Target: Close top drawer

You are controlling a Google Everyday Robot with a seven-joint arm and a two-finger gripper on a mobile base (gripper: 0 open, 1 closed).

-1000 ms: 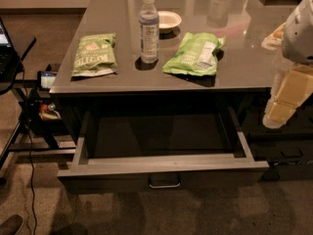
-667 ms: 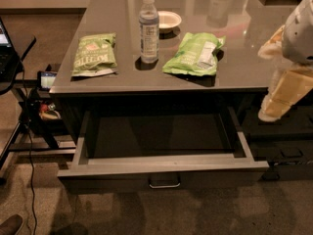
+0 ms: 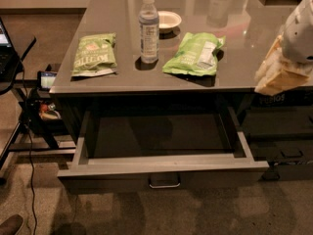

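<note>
Grey tabletop (image 3: 234, 38) carried a water bottle (image 3: 148, 28) between a left green snack bag (image 3: 94, 55) and a right green snack bag (image 3: 195, 55), their lettering too blurred to read. Below, the top drawer (image 3: 161, 168) stood pulled far out, its handle (image 3: 164, 180) at front centre. The gripper (image 3: 276, 75) hung at the table's right edge, above the drawer's level; open or closed, nobody could tell.

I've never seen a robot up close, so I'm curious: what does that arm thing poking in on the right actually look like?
Only part of it shows, at the right edge of the view. The arm has a smooth, rounded shell, white to pale grey. Below it the gripper, by the right edge of the table, is a blockier cream-yellow piece. No cables or markings can be made out.
</note>
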